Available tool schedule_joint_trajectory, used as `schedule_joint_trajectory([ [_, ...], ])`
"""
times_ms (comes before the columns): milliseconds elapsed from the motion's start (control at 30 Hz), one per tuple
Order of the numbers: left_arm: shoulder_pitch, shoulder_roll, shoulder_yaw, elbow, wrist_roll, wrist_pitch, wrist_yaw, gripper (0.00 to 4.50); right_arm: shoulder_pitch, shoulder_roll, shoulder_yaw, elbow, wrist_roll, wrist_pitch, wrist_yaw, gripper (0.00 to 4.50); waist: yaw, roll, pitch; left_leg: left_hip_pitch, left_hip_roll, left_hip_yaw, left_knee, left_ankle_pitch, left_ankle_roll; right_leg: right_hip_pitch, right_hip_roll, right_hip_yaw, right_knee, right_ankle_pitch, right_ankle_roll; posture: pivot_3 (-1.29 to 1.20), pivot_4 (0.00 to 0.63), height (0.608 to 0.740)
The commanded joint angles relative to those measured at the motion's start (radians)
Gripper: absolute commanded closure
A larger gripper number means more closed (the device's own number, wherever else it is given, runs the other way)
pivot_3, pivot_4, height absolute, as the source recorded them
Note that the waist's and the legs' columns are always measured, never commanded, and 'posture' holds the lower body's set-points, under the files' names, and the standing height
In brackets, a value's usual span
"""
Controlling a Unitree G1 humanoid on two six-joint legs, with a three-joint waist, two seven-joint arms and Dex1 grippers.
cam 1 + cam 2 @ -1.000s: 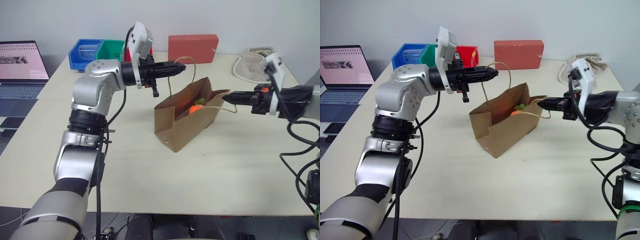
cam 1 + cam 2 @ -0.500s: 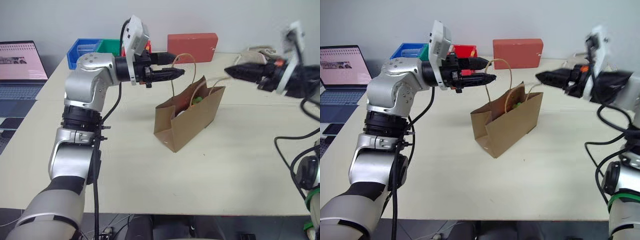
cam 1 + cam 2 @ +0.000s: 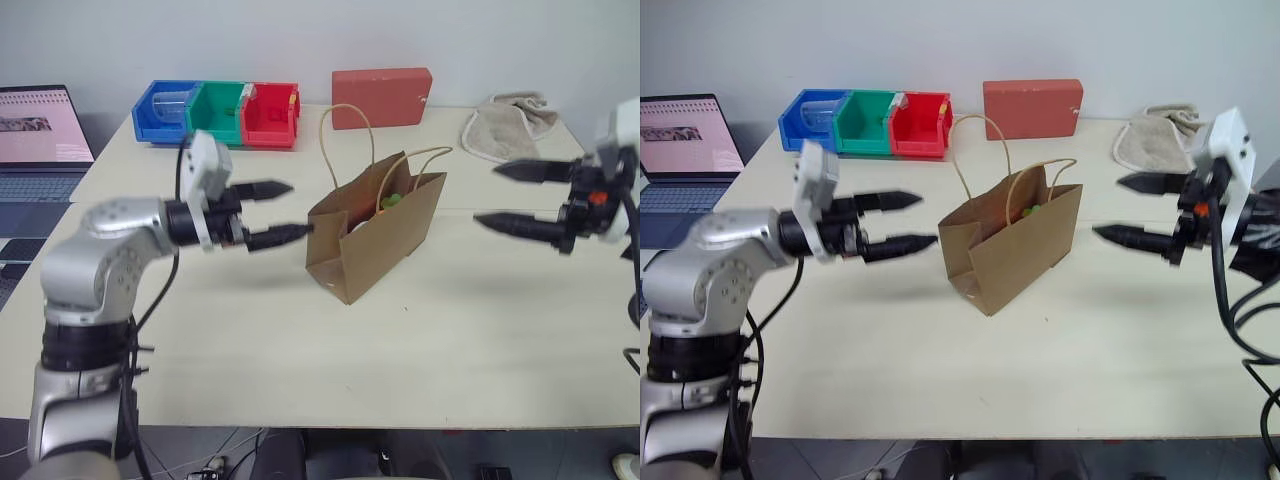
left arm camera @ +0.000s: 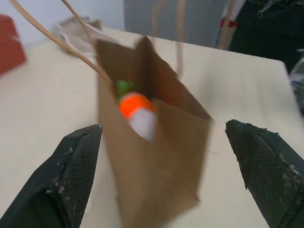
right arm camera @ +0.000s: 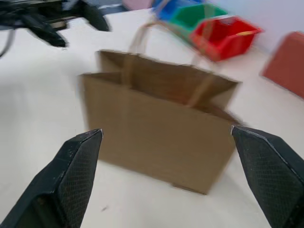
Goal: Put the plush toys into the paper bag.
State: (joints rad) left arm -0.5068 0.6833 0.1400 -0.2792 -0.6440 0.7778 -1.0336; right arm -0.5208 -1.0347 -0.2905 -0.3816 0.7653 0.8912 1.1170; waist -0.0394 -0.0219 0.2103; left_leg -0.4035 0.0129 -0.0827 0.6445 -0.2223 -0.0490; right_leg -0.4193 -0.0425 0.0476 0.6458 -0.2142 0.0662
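Note:
The brown paper bag (image 3: 375, 235) stands upright in the middle of the table, mouth open and both cord handles (image 3: 345, 125) sticking up free. Inside it lie the plush toys: the orange carrot (image 4: 133, 103) with green leaves (image 3: 393, 200) and, against it, the white egg (image 4: 143, 124). My left gripper (image 3: 297, 208) is level at the bag's left side, open, with its fingertips just short of the paper. To the right of the bag my right gripper (image 3: 487, 196) is also open and empty, a hand's width clear of it.
A red box (image 3: 381, 97) and a row of blue, green and red bins (image 3: 215, 113) line the table's far edge. A beige towel (image 3: 510, 125) lies at the far right. A laptop (image 3: 40, 140) sits on the left.
Both grippers were shut on the bag's handles, then opened and let go. The left arm dropped down and back to the left; the right pulled away to the right. The bag now stands alone.

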Motion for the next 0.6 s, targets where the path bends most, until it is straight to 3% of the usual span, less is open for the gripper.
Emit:
schedule_joint_trajectory([
  [33, 0.012, -0.039, 0.016, -0.051, -0.022, -0.014, 0.079, 0.05, -0.004, -0.009, -0.015, -0.066, 0.067, 0.012, -0.002, 0.00, 0.004, 0.000, 0.000, 0.000, 0.000, 0.000, 0.001, 0.000, 0.000, 0.000, 0.000, 0.000, 0.000, -0.001, -0.002, 0.00, 0.150, 0.740],
  [233, 0.002, -0.125, -0.059, 0.022, 0.046, -0.103, 0.142, 0.05, 0.000, -0.019, -0.006, -0.094, 0.104, 0.020, -0.020, 0.00, 0.008, -0.001, 0.000, 0.005, 0.000, 0.002, 0.002, 0.001, 0.000, 0.005, 0.000, 0.001, -0.002, -0.003, -0.006, 0.00, 0.150, 0.740],
  [600, 0.012, -0.149, -0.077, 0.037, -0.001, -0.097, 0.129, 0.05, 0.029, -0.040, -0.009, -0.106, 0.128, 0.020, -0.031, 0.00, 0.009, -0.001, 0.000, 0.002, 0.000, 0.001, -0.002, 0.000, 0.000, 0.002, 0.000, 0.000, -0.001, 0.000, -0.002, 0.00, 0.150, 0.740],
])
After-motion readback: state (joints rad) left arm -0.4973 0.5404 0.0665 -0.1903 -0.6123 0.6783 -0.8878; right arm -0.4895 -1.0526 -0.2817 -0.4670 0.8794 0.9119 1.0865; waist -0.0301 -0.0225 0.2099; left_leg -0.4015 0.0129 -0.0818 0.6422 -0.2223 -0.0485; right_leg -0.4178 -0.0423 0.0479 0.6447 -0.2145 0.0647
